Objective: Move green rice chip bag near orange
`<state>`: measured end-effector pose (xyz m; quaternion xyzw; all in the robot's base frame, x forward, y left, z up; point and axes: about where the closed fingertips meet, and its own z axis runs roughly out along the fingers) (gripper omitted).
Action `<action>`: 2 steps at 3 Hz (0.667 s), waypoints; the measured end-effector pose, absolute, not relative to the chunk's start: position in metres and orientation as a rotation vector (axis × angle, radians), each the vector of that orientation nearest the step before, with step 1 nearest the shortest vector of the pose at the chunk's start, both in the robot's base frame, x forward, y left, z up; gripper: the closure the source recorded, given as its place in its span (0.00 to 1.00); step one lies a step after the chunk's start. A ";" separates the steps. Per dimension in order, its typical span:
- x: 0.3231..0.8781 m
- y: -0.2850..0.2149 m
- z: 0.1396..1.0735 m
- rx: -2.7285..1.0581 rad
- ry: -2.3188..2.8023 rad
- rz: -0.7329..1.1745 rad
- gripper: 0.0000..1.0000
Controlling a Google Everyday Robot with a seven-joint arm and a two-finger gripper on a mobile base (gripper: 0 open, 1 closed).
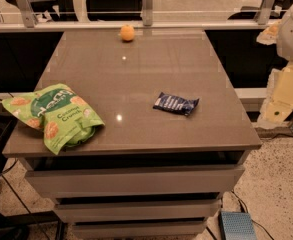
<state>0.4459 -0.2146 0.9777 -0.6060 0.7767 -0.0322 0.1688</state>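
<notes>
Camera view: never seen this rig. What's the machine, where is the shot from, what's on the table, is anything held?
This is one picture from the robot's only camera, looking down at a grey table with drawers below. Where the camera is mounted is not on record. The machine is a robot whose right arm is in view. The pale parts at the right edge belong to that arm, and the cream piece there is the claw, which is off the table's right side and touches nothing on it.

Three things lie on the top. The green rice chip bag is at the near left corner, the orange is at the far edge, and a small dark-blue packet is right of centre. None of them is held.
</notes>
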 end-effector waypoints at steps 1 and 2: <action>0.448 -0.190 0.972 -1.739 2.131 -0.032 0.00; 0.444 -0.151 0.965 -1.755 2.046 0.078 0.00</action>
